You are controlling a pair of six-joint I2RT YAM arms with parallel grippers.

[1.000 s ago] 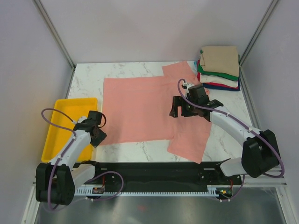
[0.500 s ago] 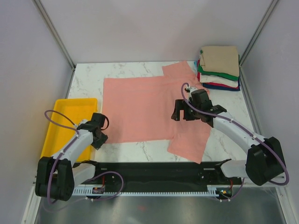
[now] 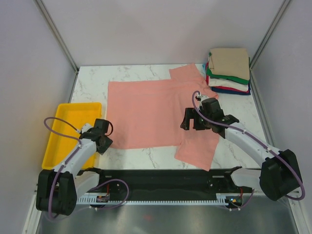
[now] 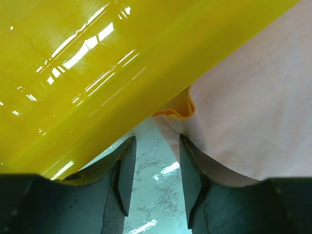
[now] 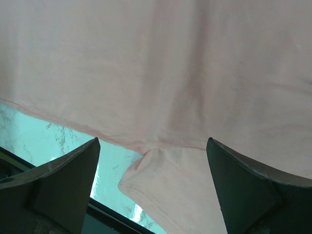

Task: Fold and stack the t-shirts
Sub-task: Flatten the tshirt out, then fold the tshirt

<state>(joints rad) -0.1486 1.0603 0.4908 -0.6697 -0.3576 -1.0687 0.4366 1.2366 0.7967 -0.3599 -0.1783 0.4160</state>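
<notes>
- Hovering over the salmon-pink t-shirt (image 3: 146, 112), the right gripper (image 3: 191, 123) has its fingers spread wide by the near sleeve's armpit, gripping nothing.
- Down low, the left gripper (image 4: 155, 178) has its fingers partly apart and empty, with bare table (image 4: 156, 204) between them. The shirt's near-left corner lies just ahead, right beside the yellow tray (image 4: 73, 73).
- The shirt lies spread flat mid-table, and the folded t-shirts (image 3: 229, 70) are stacked at the far right corner.
- The cloth looks thin, limp and light, so it'll drape and drag. I'd pinch the near hem corner and the cloth by the near sleeve, both sides together.
</notes>
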